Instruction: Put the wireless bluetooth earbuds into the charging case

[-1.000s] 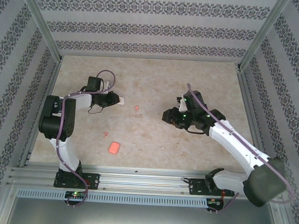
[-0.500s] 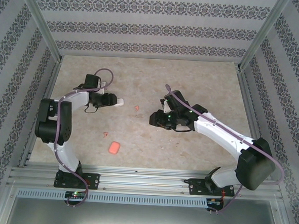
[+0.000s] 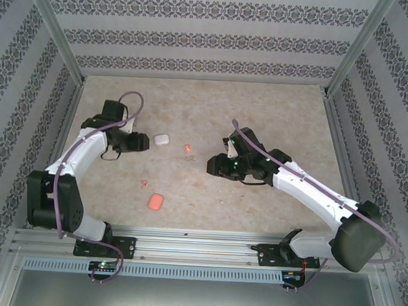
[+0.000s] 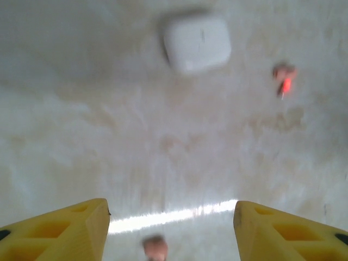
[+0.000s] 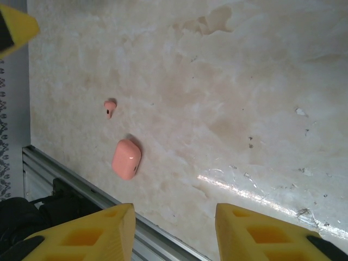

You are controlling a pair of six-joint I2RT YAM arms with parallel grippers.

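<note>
Beige marbled table (image 3: 275, 116), white case (image 3: 162, 139), salmon-red case (image 3: 155, 203), salmon-red earbud (image 3: 187, 148)

Glossy plastic salmon case (image 5: 126, 158); white case (image 4: 197, 42) perhaps matt; table (image 5: 244, 81) smooth, sheeny.

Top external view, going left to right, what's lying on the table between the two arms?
Salmon earbud near the front → salmon earbud farther back. The white case and the salmon case lie between them, but those two overlap left to right, so I leave them unordered.
</note>
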